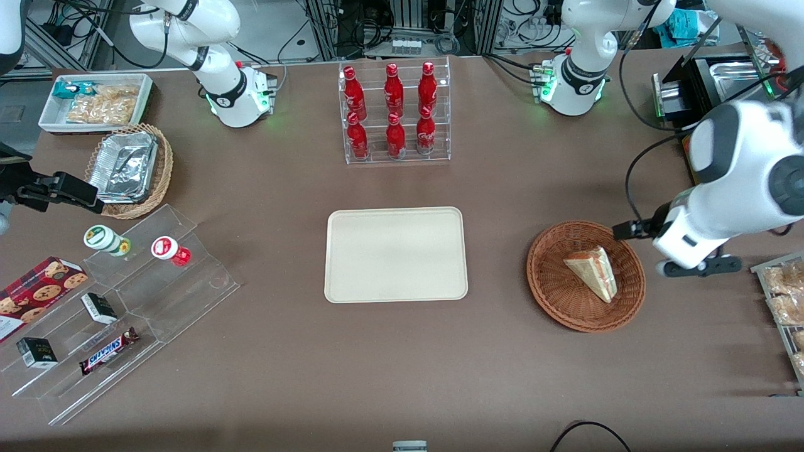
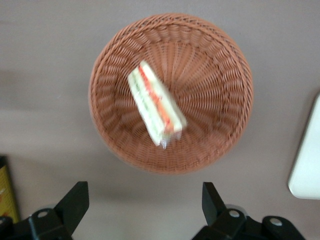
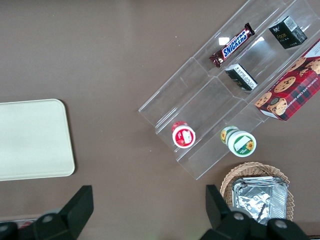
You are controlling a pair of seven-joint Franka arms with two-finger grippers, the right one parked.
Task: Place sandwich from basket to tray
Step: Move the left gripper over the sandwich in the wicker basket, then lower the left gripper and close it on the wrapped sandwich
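The sandwich [image 1: 593, 273], a pale bread wedge with red, orange and green filling on its cut edge, lies in the round reddish-brown basket [image 1: 546, 295] toward the working arm's end of the table. The wrist view looks straight down on the sandwich [image 2: 155, 105] and the basket [image 2: 220, 65]. My gripper [image 2: 143, 194] [image 1: 659, 248] hangs open and empty above the bare table just outside the basket's rim, slightly farther from the front camera than the basket. The cream tray [image 1: 396, 254] lies flat and empty mid-table, and a corner of the tray [image 2: 307, 160] shows in the wrist view.
A clear rack of red bottles [image 1: 394, 113] stands farther from the front camera than the tray. Bagged pastries [image 1: 785, 295] lie beside the basket at the working arm's end. A stepped acrylic shelf [image 1: 125, 301], a tan basket of foil containers [image 1: 129, 169] and a white snack bin [image 1: 94, 100] sit toward the parked arm's end.
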